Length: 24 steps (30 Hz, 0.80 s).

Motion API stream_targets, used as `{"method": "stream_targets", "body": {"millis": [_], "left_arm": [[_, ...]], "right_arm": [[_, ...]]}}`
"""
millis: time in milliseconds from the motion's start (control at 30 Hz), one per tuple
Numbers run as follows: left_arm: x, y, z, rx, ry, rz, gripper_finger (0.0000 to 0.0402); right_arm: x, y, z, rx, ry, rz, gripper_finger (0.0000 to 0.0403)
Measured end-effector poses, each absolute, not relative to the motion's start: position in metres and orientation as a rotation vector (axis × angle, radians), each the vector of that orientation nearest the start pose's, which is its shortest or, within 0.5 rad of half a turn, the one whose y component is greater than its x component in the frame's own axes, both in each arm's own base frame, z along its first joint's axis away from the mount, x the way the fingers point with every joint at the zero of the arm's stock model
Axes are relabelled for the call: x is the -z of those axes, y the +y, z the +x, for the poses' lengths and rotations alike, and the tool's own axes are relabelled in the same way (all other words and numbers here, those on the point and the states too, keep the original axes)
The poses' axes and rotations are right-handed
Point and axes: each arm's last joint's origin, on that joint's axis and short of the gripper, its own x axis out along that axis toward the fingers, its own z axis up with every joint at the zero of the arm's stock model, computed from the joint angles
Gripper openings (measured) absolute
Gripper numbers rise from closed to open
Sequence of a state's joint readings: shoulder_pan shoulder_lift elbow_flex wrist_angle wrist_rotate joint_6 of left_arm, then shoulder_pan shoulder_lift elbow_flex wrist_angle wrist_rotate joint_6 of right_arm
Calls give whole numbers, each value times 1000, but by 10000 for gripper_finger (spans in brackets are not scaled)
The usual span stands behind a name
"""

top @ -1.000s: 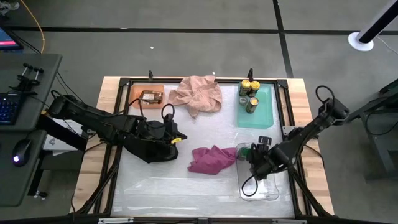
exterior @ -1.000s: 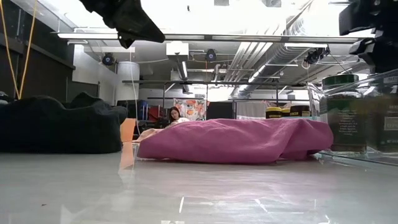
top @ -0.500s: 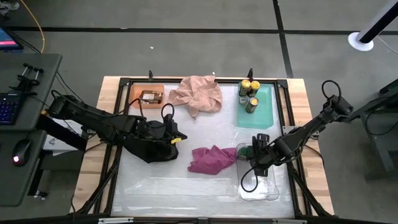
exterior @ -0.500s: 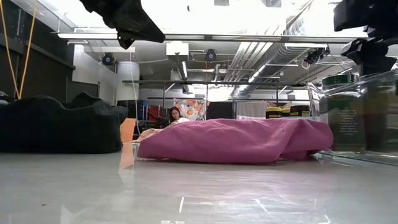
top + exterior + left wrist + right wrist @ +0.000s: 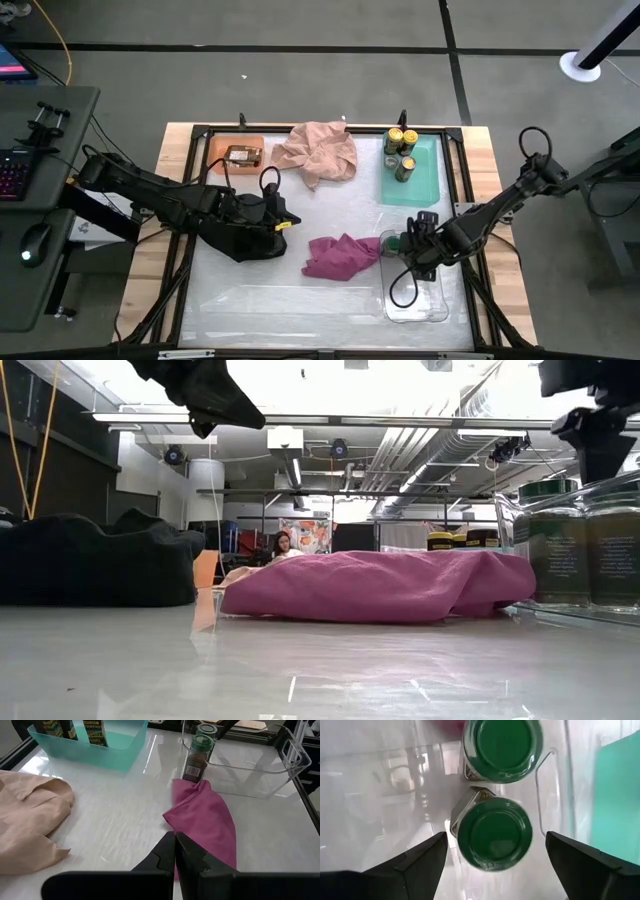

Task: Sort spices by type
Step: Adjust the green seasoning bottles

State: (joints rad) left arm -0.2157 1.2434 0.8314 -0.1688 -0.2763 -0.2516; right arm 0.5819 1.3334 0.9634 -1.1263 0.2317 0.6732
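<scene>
Now we see the right gripper (image 5: 492, 857) lifted clear with its fingers spread apart above two green-lidded jars (image 5: 495, 834) standing side by side in the clear tray (image 5: 432, 308), so that drop-off is done, while the left gripper (image 5: 175, 851), fingers together, waits mid-table.
</scene>
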Motion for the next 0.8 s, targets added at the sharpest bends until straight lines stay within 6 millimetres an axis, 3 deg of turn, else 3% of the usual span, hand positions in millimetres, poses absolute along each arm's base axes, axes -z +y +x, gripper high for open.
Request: {"method": "stream_targets", "body": {"millis": [200, 333, 467, 633, 800], "left_arm": [[-256, -48, 258, -128, 570, -89, 0], [-254, -48, 256, -133, 606, -79, 0], [-252, -48, 255, -140, 627, -92, 0], [-252, -48, 255, -148, 627, -113, 0], [-253, -48, 256, -145, 614, -115, 0]], "right_arm": [[-254, 114, 183, 216, 1379, -11, 329], [-264, 120, 180, 246, 1375, 76, 297], [-259, 131, 173, 338, 1374, 257, 214], [-241, 150, 168, 410, 1296, 498, 36], [-226, 153, 168, 519, 1252, 603, 12]]}}
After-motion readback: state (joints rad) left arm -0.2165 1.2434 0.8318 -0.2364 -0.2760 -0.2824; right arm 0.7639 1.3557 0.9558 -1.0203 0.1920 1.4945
